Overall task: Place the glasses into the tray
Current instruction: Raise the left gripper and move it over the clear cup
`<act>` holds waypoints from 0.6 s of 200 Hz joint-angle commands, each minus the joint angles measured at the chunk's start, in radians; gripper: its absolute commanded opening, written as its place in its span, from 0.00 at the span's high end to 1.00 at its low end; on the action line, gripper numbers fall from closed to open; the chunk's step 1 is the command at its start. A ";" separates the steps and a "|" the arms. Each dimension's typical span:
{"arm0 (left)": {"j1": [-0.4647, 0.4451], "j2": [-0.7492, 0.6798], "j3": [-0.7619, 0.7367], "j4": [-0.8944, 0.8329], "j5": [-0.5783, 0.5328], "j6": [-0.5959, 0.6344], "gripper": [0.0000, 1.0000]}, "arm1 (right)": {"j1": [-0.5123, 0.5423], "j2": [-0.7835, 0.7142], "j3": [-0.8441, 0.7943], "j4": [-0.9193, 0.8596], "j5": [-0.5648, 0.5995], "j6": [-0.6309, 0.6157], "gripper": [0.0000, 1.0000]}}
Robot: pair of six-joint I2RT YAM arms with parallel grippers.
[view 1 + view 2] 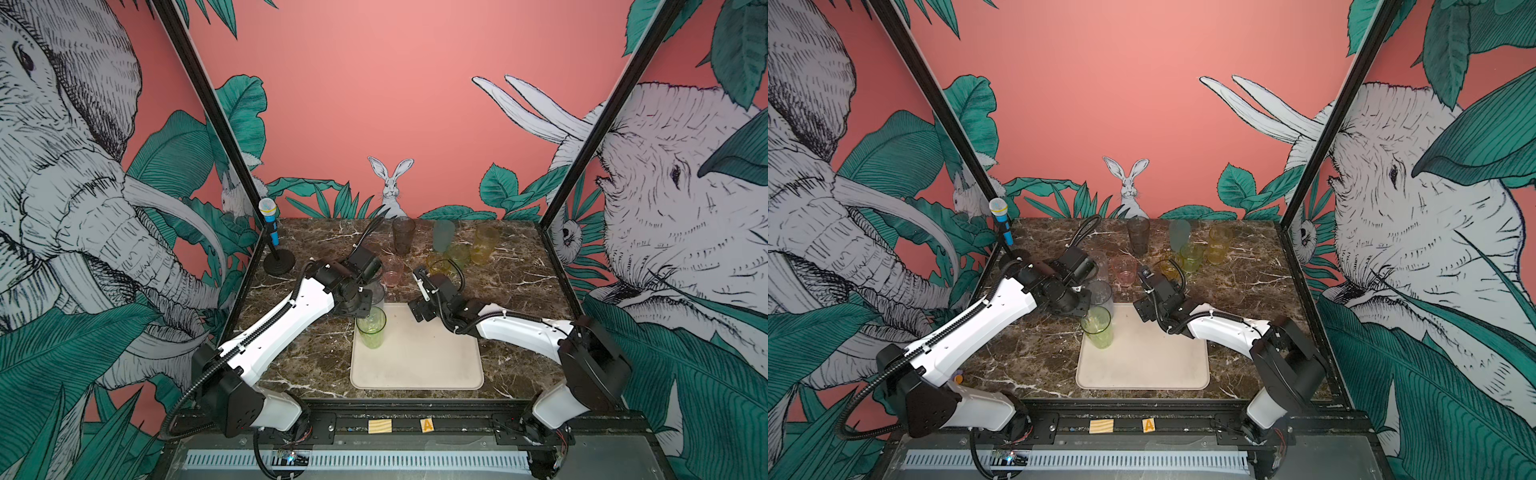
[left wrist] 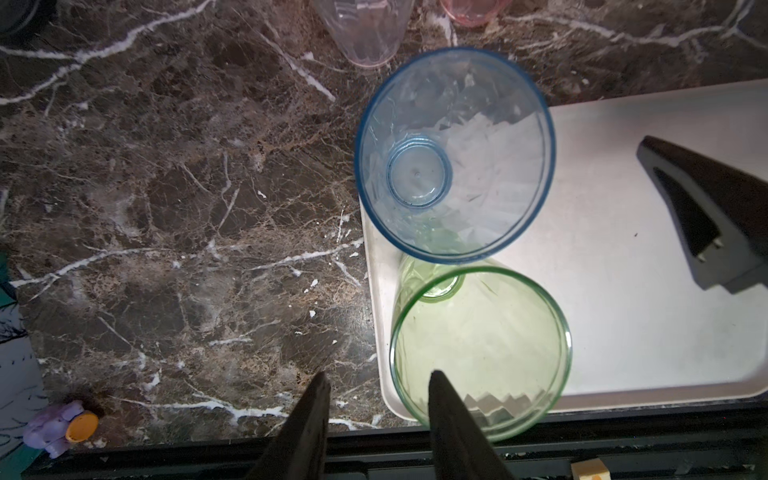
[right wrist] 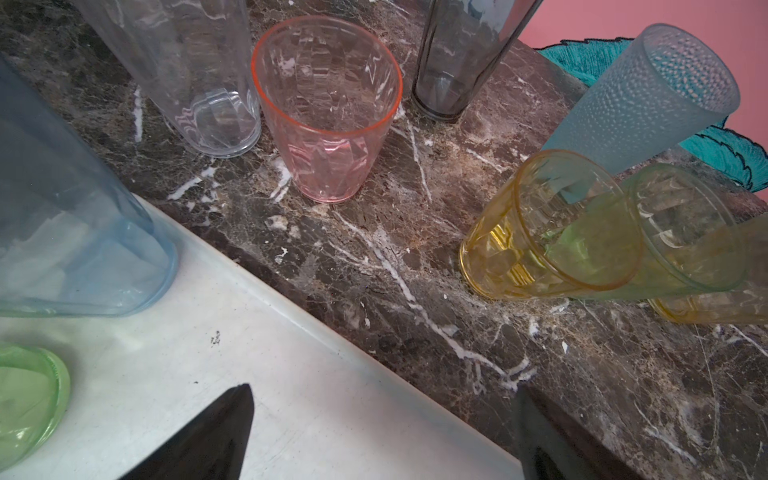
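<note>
The tall green glass (image 2: 478, 345) stands on the tray (image 2: 623, 332) against its left edge, mouth up, long axis vertical. Just behind it, in the tray's far left corner, the grey-blue glass (image 2: 453, 153) stands the same way. The two are just beside each other, and I cannot tell whether they touch.

My left fingers (image 2: 307, 424) are parted and straddle the green glass's rim — one outside the wall, one over the mouth — and they are not pinching it. My right fingers (image 3: 208, 432) are spread wide above the tray's far edge, with nothing between them.

Past that edge, on the bench (image 3: 415, 291), the pink glass (image 3: 328, 124) and the clear glass (image 3: 199, 83) stand nearest, with the smoky dark glass (image 3: 457, 62) behind them. Further right is a tight cluster of the amber glass (image 3: 540, 232), the short green glass (image 3: 673, 232), the yellow glass (image 1: 484, 245) and the teal glass (image 3: 648, 95). A toy microphone (image 1: 268, 224) stands at the bench's far left corner.
</note>
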 commanded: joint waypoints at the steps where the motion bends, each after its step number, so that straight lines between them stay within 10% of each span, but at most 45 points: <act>1: 0.022 -0.042 0.044 -0.054 -0.036 0.010 0.58 | 0.013 -0.001 0.023 0.011 0.017 -0.011 0.01; 120: 0.153 -0.055 0.131 0.078 -0.017 0.048 0.53 | 0.014 -0.028 -0.002 0.036 0.038 -0.022 0.01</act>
